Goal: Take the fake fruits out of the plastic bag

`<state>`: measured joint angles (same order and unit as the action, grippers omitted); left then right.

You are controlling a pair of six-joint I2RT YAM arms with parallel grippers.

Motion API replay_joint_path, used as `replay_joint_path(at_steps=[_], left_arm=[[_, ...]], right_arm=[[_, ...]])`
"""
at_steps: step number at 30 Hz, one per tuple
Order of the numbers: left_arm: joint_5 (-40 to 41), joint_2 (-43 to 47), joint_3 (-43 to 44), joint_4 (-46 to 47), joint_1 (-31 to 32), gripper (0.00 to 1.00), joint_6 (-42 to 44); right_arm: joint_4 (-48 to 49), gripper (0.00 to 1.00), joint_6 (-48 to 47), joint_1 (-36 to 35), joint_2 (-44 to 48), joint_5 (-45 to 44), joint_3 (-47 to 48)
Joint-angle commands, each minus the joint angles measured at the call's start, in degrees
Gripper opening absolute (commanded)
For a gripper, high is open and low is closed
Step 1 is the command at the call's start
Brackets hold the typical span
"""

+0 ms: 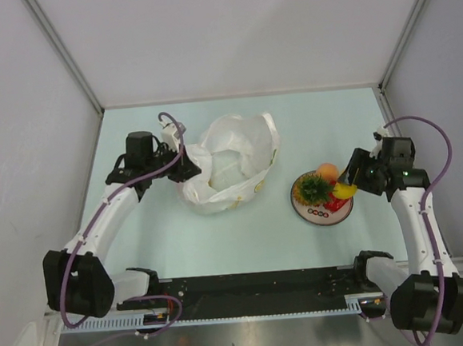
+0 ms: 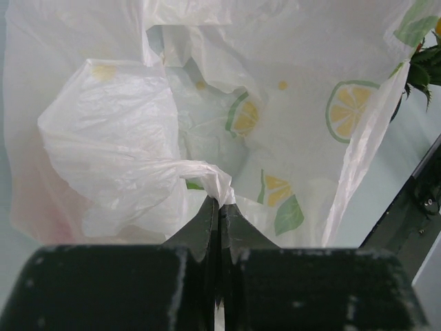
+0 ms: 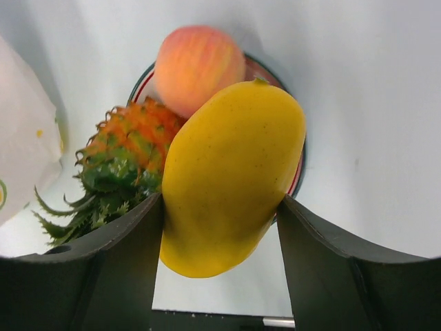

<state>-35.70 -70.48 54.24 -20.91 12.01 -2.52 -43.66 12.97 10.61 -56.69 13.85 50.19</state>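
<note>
On the pale green bench (image 1: 245,244), toward the near right, we see a round white plate (image 1: 325,217) with a dark rim. The right tool (image 3: 220,231) hangs just over the plate's right edge. Its two dark fingers stand fairly wide apart and press on either side of a yellow-orange mango (image 3: 231,179), which fills the gap between them. The mango is held clear of the plate. Just left of the mango, the orange pineapple (image 3: 127,148) lies on the plate with its green crown pointing near and left. The pink-orange peach (image 3: 196,65) sits at the plate's far edge, touching the pineapple. Something red (image 1: 336,203) also shows on the near part of the plate.

Farther back and left of centre, the plastic bag (image 1: 231,165) lies crumpled on the bench, well apart from the plate. It is thin and white, printed with lemon slices and green leaves. At its left side the left tool (image 2: 219,214) is fully closed, pinching a bunched twist of the bag's film.
</note>
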Motion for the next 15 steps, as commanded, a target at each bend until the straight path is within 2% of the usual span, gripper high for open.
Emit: replay_joint_path(at_steps=[1, 5, 11, 15], left_arm=[[1.4, -2.6, 4.2, -0.2, 0.3, 0.0, 2.4], [2.4, -5.4, 7.1, -1.4, 0.3, 0.0, 4.9], [4.0, -8.4, 9.8, -2.4, 0.4, 0.0, 8.0], [4.9, -10.1, 10.6, -1.7, 0.4, 0.0, 8.5]], right_arm=[[-0.9, 0.32, 3.5, -3.1, 1.0, -3.4, -0.8], [-2.0, 0.31, 4.0, -0.5, -2.8, -5.1, -1.4], [-5.3, 0.29, 3.7, -3.0, -6.0, -6.5, 0.3], [-7.3, 0.3, 5.0, -7.0, -7.9, -9.2, 1.4]])
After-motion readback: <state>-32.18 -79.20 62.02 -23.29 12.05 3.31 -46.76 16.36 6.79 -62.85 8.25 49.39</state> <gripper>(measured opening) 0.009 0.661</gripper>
